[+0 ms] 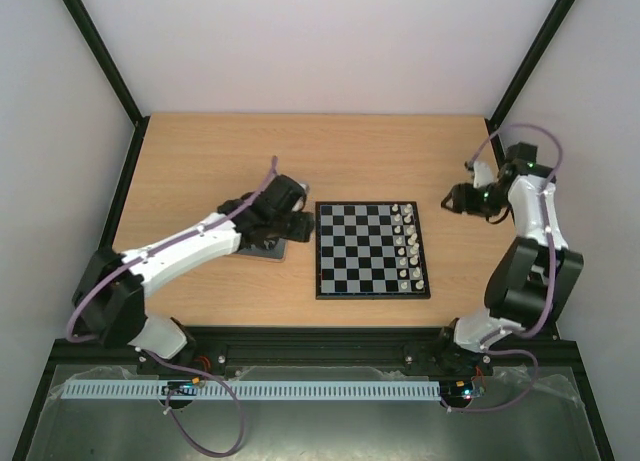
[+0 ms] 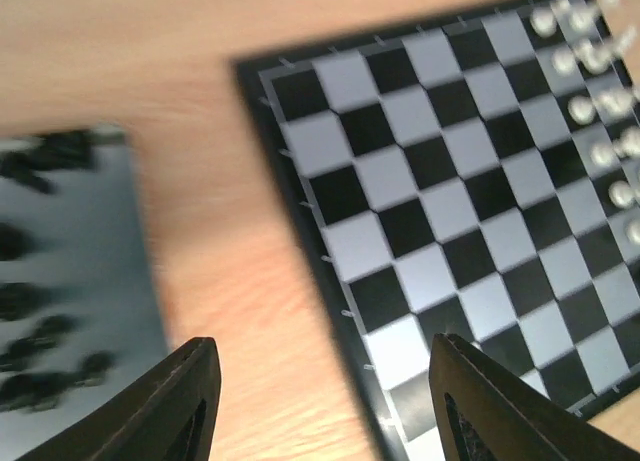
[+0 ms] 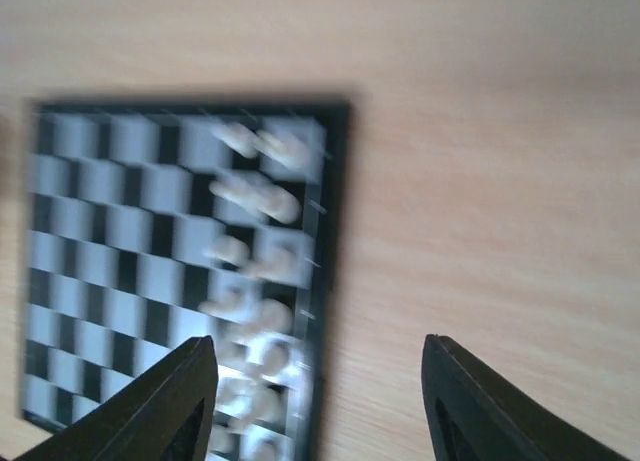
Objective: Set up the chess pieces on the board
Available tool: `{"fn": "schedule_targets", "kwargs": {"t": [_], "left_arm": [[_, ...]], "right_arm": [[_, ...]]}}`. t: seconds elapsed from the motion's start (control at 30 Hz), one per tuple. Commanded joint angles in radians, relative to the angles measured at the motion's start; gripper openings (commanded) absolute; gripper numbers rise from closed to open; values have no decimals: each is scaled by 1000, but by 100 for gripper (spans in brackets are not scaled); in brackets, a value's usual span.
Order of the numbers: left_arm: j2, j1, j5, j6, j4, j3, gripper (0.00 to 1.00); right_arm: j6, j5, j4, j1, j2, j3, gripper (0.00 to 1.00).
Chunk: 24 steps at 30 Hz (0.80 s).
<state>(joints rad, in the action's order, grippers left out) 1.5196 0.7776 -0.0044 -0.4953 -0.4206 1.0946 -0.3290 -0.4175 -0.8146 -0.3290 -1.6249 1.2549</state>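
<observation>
One flat chequered board [image 1: 372, 250], one shiny grey tray [image 2: 95, 231]. My left gripper [image 2: 325, 346] hung spread and empty over the strip of wooden table [image 1: 200, 161] between them. My right gripper [image 3: 318, 343], spread too, held nothing. The black chess pieces [image 2: 48, 328] lay on the tray, too blurred to count. Cream pieces [image 1: 410, 243] lined the board's two right files.

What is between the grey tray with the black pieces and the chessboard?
Only a bare strip of wooden table lies between the tray and the board. The left wrist view shows it best.
</observation>
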Motion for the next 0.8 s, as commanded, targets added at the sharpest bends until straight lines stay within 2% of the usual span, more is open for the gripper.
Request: {"fn": "schedule_targets", "kwargs": {"t": [0.0,0.1,0.2,0.33,0.43,0.53,0.77], "left_arm": [[-94,-127,-145,35,-122,-14,61],[-130,-277,-63,54,-97,-58,60],[-129,-384,-21,74,-84,-73,59],[-67,-465,9,87,-93,-52,55],[-9,-486,52,95,-87,-34,49],[25,-486,71,102,-97,-26,46],[21,-473,39,112,-143,-67,34]], "right_arm": [[11,-261,-98,40,191,70,59],[31,-315,-12,170,322,-41,59],[76,-288,128,291,423,-198,53],[81,-337,228,327,520,-355,46],[84,-353,320,329,624,-474,44],[49,-395,322,329,685,-506,43],[41,-458,351,331,692,-540,43]]}}
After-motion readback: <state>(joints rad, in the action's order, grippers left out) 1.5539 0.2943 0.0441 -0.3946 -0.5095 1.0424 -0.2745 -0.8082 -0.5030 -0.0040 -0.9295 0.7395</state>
